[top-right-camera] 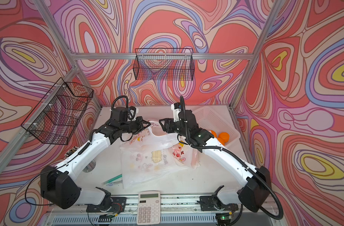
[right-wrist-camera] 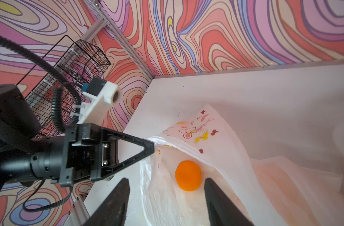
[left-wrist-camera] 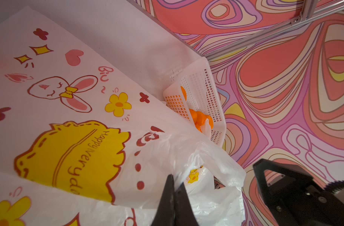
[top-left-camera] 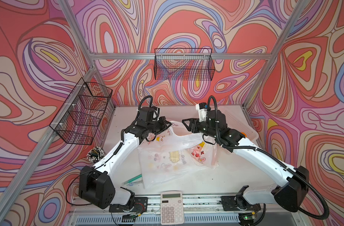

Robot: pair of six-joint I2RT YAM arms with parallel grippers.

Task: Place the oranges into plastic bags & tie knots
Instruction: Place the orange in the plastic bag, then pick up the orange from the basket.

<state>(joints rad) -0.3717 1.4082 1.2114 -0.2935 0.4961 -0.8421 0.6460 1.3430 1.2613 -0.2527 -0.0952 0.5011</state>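
Plainly, a thin white bag point(top-left-camera: 167, 156) printed with rabbits, hearts and a yellow label lies crumpled on the tabletop point(top-left-camera: 206, 180), its mouth raised. One orange point(right-wrist-camera: 188, 178) sits inside it. The left hand point(right-wrist-camera: 150, 145) is pinched tight on the bag's rim. The right hand point(right-wrist-camera: 166, 182) stands wide, holding nothing, just above the mouth, with the orange below between its fingers. More oranges point(top-right-camera: 223, 136) lie in the basket point(top-right-camera: 212, 117).
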